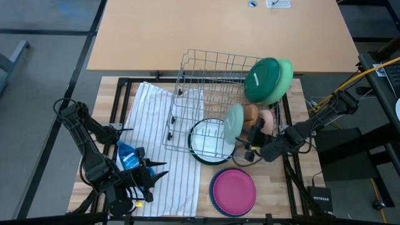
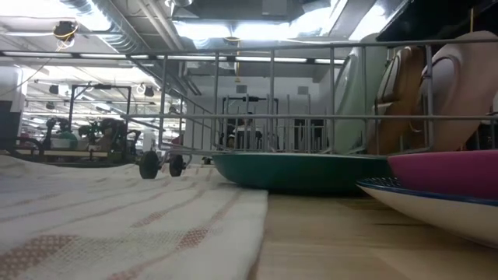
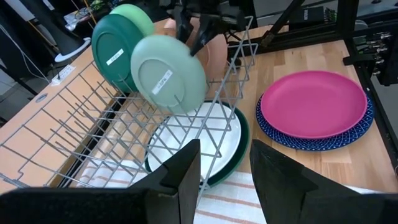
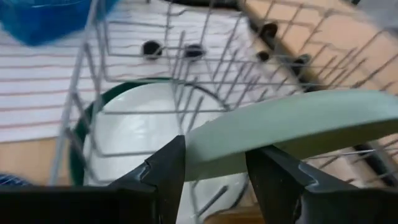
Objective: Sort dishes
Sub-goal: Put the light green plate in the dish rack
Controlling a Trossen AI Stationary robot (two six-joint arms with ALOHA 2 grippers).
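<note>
We've got the right gripper [image 4: 214, 171] at the wire rack [image 1: 206, 75], jaws part open w/ the rim of the sage plate [image 4: 292, 127] lying between them; not clamped as far as we can tell, so nothing is held yet. The left gripper [image 3: 224, 171] hangs parted and empty near the table's front-left corner, over the striped towel [image 1: 156, 125], beside the blue soap bottle [image 1: 127, 156]. Risk, in our judgement: the sage plate stands on edge, leaning in the rack tines, so an off-centre pinch on the thin rim could let it pivot or slip and drop onto the white plate [image 1: 209, 140] below; a finger could also snag a wire and drag the whole rack, which looks light. Pulling it out may also knock the tan dish [image 1: 251, 114] and peach dish [image 1: 267, 120] right behind it. Count, approx: 1 sage, 1 tan, 1 peach, 1 dark green plate [image 1: 261, 79] and 1 light green plate [image 1: 284, 78] leaning at the rack's far end, 1 white plate sitting in a green-rimmed dish under the rack, and 1 magenta plate [image 1: 233, 189] stacked on a blue-patterned one at the table's front; 1 rack, 1 bottle, 1 towel.
</note>
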